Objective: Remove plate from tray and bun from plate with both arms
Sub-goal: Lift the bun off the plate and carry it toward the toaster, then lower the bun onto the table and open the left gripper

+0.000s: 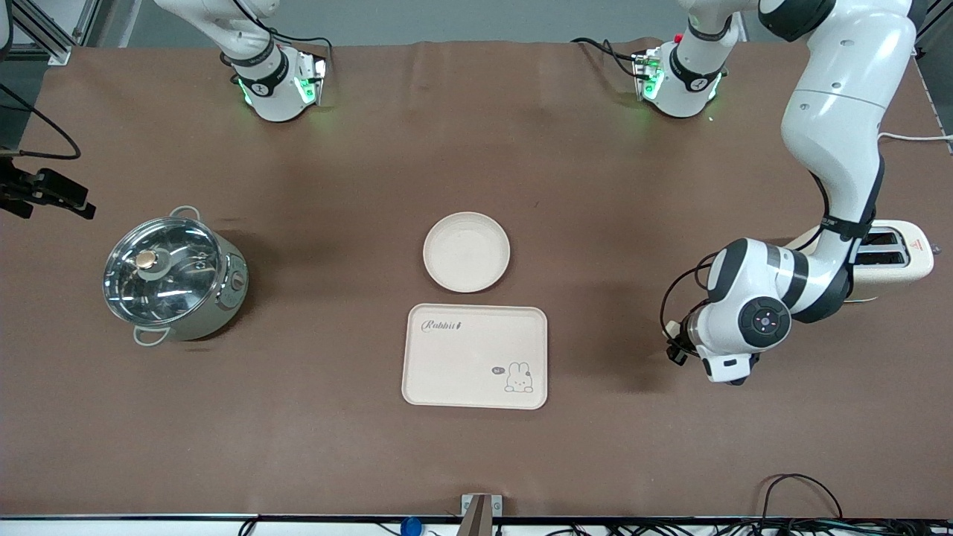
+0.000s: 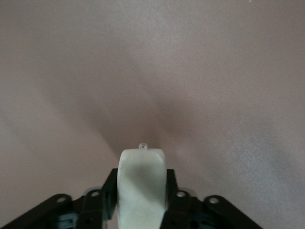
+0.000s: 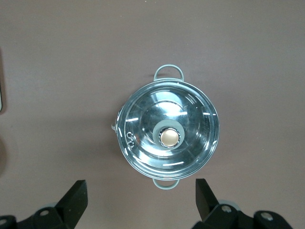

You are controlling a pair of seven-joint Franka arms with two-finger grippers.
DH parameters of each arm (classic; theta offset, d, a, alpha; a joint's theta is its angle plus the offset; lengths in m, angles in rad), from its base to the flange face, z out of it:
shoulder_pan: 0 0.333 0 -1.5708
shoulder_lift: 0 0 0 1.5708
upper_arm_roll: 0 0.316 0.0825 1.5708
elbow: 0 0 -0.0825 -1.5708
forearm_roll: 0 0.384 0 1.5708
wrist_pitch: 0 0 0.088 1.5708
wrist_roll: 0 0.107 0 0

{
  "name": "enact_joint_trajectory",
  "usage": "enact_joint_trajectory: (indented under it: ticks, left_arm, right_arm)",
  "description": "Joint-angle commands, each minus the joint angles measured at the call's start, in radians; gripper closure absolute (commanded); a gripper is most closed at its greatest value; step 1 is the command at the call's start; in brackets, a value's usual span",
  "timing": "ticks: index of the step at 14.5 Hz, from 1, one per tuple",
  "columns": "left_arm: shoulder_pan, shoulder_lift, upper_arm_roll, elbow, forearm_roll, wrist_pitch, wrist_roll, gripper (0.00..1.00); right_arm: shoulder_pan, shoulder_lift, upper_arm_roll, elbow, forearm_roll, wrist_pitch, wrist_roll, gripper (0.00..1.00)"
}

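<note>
The plate (image 1: 467,251) is round, cream and empty; it lies flat at mid-table. My left gripper (image 2: 142,183) is opening around the bun (image 2: 141,167), a pale cream lump upright between the black fingers above bare brown cloth. In the front view the left gripper (image 1: 681,347) hangs low over the table toward the left arm's end, next to the toaster; the bun partly shows there beside the fingers. My right gripper (image 3: 140,195) is open and empty, high over the lidded pot (image 3: 167,132).
A rectangular cream tray (image 1: 447,372) with a rabbit drawing lies just nearer the front camera than the plate. A pale grey-green pot with a glass lid (image 1: 173,278) stands toward the right arm's end. A cream toaster (image 1: 897,257) stands at the left arm's end.
</note>
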Motion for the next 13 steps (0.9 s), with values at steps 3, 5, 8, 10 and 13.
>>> enact_joint_trajectory:
  ticks: [3, 5, 8, 10, 13]
  left_arm:
    - [-0.006, 0.013, -0.009, -0.001, 0.024, 0.032, 0.0, 0.01]
    - [-0.006, -0.006, -0.012, 0.001, 0.024, 0.021, 0.008, 0.0]
    - [-0.006, -0.1, -0.023, -0.01, 0.022, -0.04, 0.141, 0.0]
    - [-0.006, -0.176, -0.034, -0.006, 0.021, -0.086, 0.286, 0.0]
    - [0.004, -0.288, -0.034, -0.001, 0.01, -0.123, 0.458, 0.0]
  right_arm:
    - [0.011, -0.019, 0.006, -0.025, -0.013, 0.0, 0.009, 0.0]
    - [0.037, -0.02, 0.006, -0.023, -0.013, -0.012, 0.031, 0.0]
    - [0.065, -0.029, 0.006, -0.022, -0.013, -0.023, 0.061, 0.0]
    - [0.065, -0.033, 0.006, -0.011, -0.013, -0.023, 0.061, 0.0]
    - [0.065, -0.034, 0.008, 0.012, -0.013, -0.021, 0.061, 0.0]
